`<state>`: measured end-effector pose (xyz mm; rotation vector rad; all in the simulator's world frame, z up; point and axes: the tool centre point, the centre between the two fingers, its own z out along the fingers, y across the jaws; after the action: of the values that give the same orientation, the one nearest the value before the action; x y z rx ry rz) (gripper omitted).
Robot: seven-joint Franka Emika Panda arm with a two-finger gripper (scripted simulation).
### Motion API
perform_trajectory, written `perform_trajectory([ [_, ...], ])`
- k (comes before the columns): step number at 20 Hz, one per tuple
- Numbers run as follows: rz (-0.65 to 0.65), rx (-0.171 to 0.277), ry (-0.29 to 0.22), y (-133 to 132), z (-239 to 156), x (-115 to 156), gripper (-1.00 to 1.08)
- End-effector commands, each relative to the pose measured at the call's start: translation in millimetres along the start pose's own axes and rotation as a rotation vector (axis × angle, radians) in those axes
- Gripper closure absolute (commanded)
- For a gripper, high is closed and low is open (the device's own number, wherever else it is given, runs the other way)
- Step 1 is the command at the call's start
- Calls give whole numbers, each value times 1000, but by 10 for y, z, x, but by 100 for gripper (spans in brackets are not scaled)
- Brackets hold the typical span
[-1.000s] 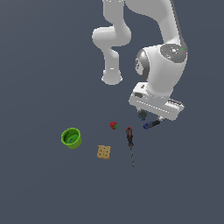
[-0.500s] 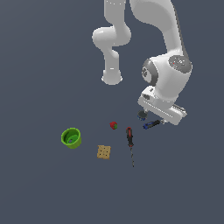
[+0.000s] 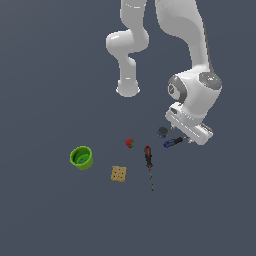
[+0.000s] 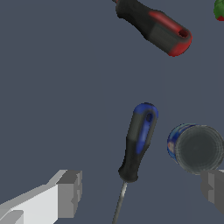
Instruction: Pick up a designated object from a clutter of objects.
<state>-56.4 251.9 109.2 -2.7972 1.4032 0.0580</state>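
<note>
The blue and black handled screwdriver [image 3: 172, 142] lies flat, its thin grey shaft running under my hand. In the wrist view its handle [image 4: 139, 142] lies between my two fingers, a little ahead of them, with the shaft [image 4: 119, 205] pointing back toward the palm. My gripper [image 3: 186, 136] is open and empty, hovering just above it, and is also seen in the wrist view [image 4: 140, 192]. The fingers [image 4: 65, 192] stand wide apart on either side of the shaft. The red-and-black handled screwdriver [image 3: 148, 156] lies apart, toward the exterior view's left.
A small dark can sits close beside the blue handle, near one finger in the wrist view [image 4: 197, 148]. A red strawberry [image 3: 130, 143], a tan cracker [image 3: 118, 173] and a green cup [image 3: 81, 157] lie further to the exterior view's left.
The arm has lowered and shifted slightly toward the exterior view's right, bringing the open gripper down over the blue screwdriver. The objects have not moved.
</note>
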Motion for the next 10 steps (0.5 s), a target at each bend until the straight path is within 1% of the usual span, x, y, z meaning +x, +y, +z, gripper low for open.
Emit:
perform_trajectory([
  [1,53,1,6,-1,96,-100,-92],
  [10,197,7,27,18,355,-363,-92],
])
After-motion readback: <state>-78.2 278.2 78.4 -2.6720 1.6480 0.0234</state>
